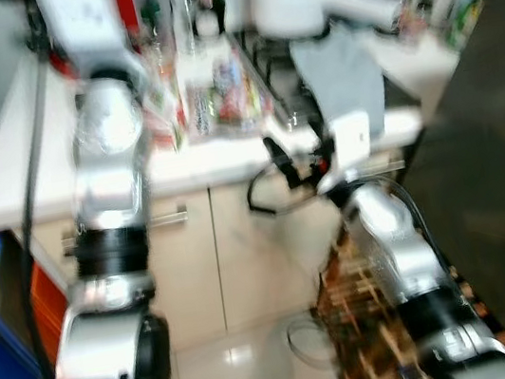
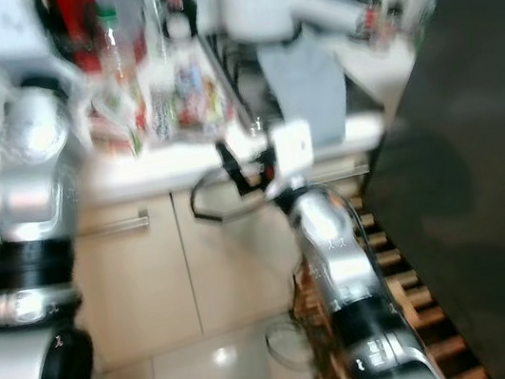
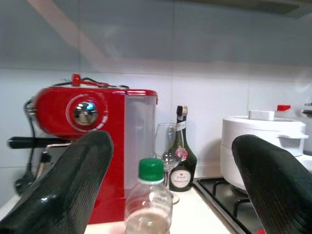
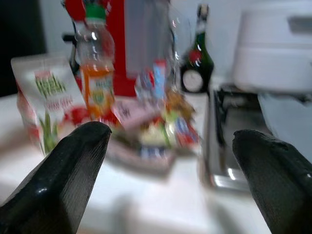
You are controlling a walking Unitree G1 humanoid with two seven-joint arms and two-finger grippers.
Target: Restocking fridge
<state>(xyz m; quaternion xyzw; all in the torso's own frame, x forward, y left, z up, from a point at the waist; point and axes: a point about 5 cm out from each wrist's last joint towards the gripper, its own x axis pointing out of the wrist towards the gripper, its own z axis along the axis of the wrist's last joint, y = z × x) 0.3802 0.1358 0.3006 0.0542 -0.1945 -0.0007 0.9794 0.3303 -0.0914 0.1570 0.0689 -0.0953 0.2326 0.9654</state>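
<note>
The worktop (image 1: 8, 161) is white, with cream cabinet doors (image 1: 186, 258) below it and a glossy beige tiled floor (image 1: 232, 366). Both robot arms are silver with black joints, and each tool, left (image 3: 170, 195) and right (image 4: 168, 170), has black fingers with a fine mesh texture. The coffee machine (image 3: 87, 122) is bright red with a chrome dial. The clear bottle (image 3: 148, 200) in front of it has a green cap. It is the bottle (image 4: 96, 73) of orange drink. The wine bottle (image 3: 182, 156) is dark green with a red seal and pale label. The rice cooker (image 3: 261, 146) is white. A pouch (image 4: 46, 100) is white with green and red print. A grey cloth (image 1: 340, 75) lies on the black hob (image 3: 219, 187).
</note>
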